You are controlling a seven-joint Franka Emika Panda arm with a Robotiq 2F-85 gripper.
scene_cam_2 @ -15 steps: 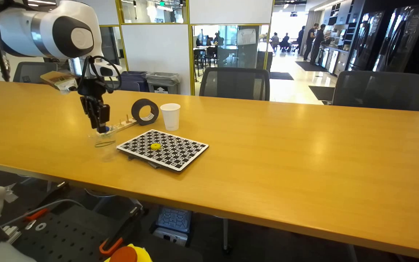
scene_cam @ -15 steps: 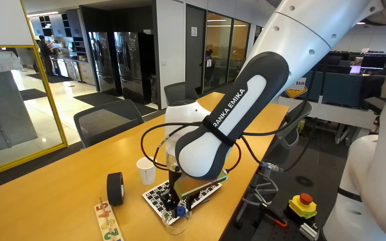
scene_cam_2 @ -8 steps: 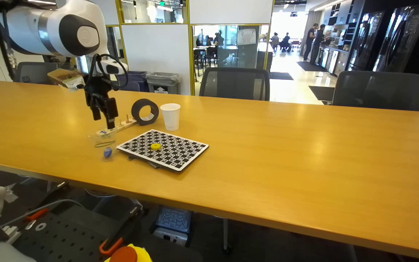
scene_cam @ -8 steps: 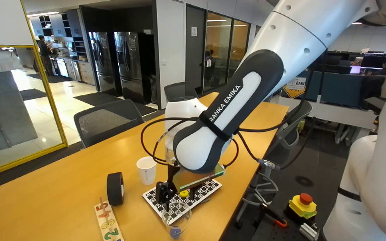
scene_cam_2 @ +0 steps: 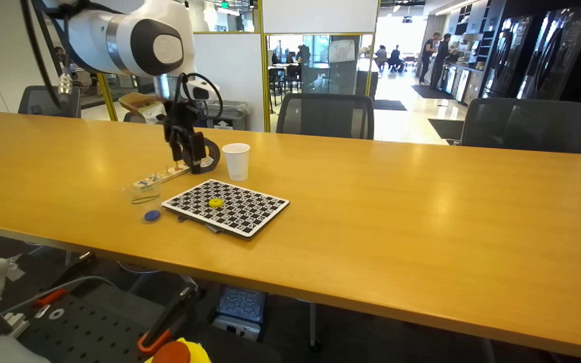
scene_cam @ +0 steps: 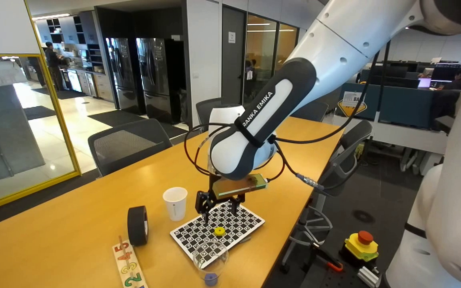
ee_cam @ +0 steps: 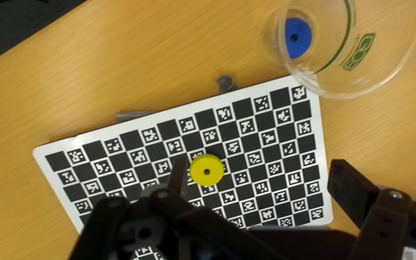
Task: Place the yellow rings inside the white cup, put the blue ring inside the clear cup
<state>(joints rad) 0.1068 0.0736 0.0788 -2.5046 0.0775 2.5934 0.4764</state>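
One gripper, spread, holding nothing; at its nine o'clock in the wrist view, one yellow ring lies on checkered board, liable to skid off under an off-centre descent; at one o'clock, one blue ring, apparently inside clear cup.

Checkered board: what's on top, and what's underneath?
One yellow ring lies on the checkered board. Beneath, grey pieces stick out along one edge; the board hides the rest, so I can't identify them.
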